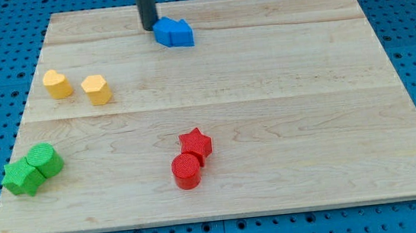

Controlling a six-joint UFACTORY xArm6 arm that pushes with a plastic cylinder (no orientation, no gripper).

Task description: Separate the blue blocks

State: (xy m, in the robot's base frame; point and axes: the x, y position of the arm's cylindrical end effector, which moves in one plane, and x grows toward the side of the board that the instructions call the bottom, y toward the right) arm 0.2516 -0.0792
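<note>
Two blue blocks sit pressed together near the view's top centre: a left blue block [163,32] and a right blue block [182,34]; their shapes are hard to make out. My tip [150,27] stands at the left blue block's upper left edge, touching or nearly touching it. The dark rod rises out of the view's top.
The wooden board [266,88] lies on a blue pegboard. A yellow block [57,83] and a yellow hexagon [96,89] sit at the left. A green cylinder [44,160] and green star [22,178] sit bottom left. A red star [195,144] touches a red cylinder [186,170].
</note>
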